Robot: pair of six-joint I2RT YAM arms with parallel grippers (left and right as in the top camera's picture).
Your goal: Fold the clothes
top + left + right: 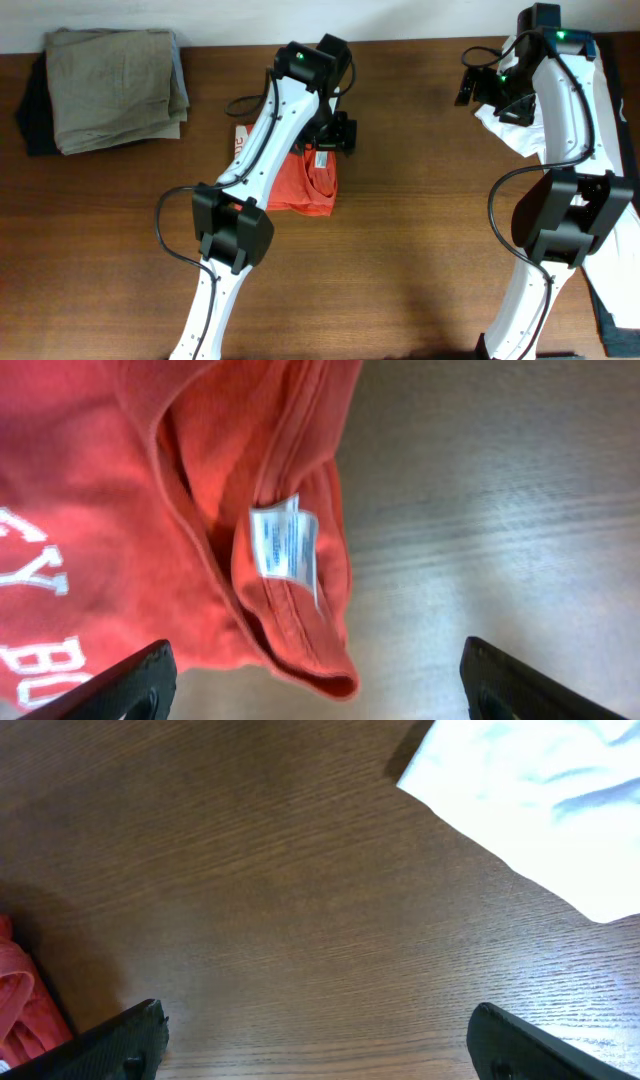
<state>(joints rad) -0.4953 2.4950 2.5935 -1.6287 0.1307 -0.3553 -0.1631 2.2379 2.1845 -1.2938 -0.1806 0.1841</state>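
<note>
The red-orange T-shirt lies folded into a small bundle on the table's middle, partly under my left arm. In the left wrist view the T-shirt shows its collar, a white neck tag and white lettering at the left. My left gripper is open just above the collar's edge, holding nothing; in the overhead view the left gripper hovers at the bundle's far right corner. My right gripper is open and empty over bare wood; overhead, the right gripper is at the far right. A strip of the shirt shows there.
A stack of khaki-grey folded garments sits at the back left on a dark cloth. A white cloth lies at the right edge under the right arm; it also shows in the right wrist view. The table is brown wood.
</note>
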